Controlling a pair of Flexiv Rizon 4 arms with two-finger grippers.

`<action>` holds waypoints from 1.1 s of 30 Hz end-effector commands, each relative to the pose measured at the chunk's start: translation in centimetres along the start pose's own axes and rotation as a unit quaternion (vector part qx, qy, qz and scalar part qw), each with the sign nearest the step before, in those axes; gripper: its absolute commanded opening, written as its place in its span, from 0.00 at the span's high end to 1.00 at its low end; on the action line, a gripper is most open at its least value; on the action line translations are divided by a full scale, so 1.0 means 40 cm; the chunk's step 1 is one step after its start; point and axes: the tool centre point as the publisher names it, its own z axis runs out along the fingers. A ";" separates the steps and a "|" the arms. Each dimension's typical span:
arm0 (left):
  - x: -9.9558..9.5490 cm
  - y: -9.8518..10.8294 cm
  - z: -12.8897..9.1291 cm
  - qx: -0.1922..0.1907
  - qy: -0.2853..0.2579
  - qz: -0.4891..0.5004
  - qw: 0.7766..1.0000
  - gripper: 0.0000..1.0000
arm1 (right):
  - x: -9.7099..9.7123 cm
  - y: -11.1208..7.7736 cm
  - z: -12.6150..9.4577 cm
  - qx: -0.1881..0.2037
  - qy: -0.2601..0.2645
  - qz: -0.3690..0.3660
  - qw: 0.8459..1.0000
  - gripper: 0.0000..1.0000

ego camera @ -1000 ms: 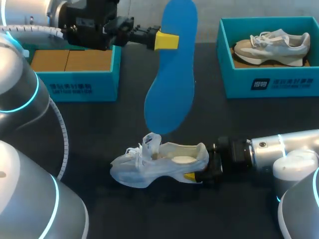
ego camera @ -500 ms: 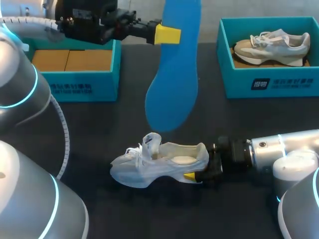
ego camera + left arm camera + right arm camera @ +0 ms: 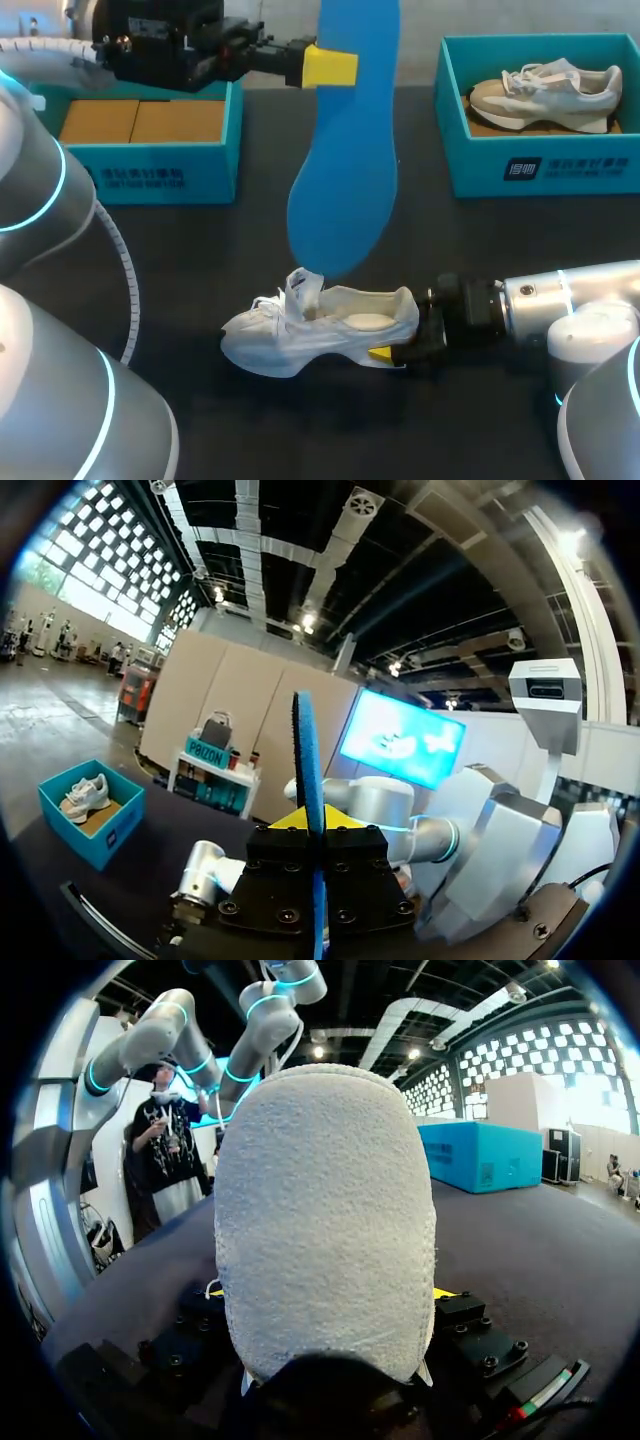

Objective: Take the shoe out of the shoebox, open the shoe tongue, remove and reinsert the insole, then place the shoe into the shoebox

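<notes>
A blue insole (image 3: 345,150) hangs upright over the middle of the table, its toe end just above the white shoe (image 3: 320,325). My left gripper (image 3: 332,66) is shut on the insole's upper part. In the left wrist view the insole (image 3: 305,760) stands edge-on between the yellow tips of my left gripper (image 3: 312,822). The shoe lies on the dark table with its tongue pulled up. My right gripper (image 3: 395,345) is shut on the shoe's heel. That heel (image 3: 325,1220) fills the right wrist view, between the fingers of my right gripper (image 3: 325,1305).
A teal shoebox (image 3: 540,165) at the back right holds a grey-and-white shoe (image 3: 545,92). Another teal box (image 3: 150,170) with a brown cardboard floor stands at the back left, under my left arm. Dark tabletop lies bare between the boxes and the shoe.
My left gripper has risen a little and drawn slightly left, carrying the insole with it. The right arm and the shoe have stayed put.
</notes>
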 end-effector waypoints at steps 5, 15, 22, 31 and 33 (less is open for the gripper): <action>-0.005 0.036 -0.030 0.001 -0.003 -0.008 1.000 1.00 | 0.003 0.003 0.002 0.003 -0.001 0.001 1.000 1.00; -0.009 0.073 -0.049 0.010 -0.003 -0.021 1.000 1.00 | 0.003 0.003 0.002 0.003 -0.001 0.001 1.000 1.00; -0.019 0.095 -0.046 0.004 -0.001 -0.035 0.999 1.00 | 0.003 0.003 0.002 0.003 -0.001 0.001 1.000 1.00; -0.006 0.093 -0.060 0.008 -0.007 -0.034 0.999 1.00 | 0.003 0.003 0.002 0.003 -0.001 0.001 1.000 1.00; -0.006 0.093 -0.060 0.008 -0.007 -0.034 0.999 1.00 | 0.003 0.003 0.002 0.003 -0.001 0.001 1.000 1.00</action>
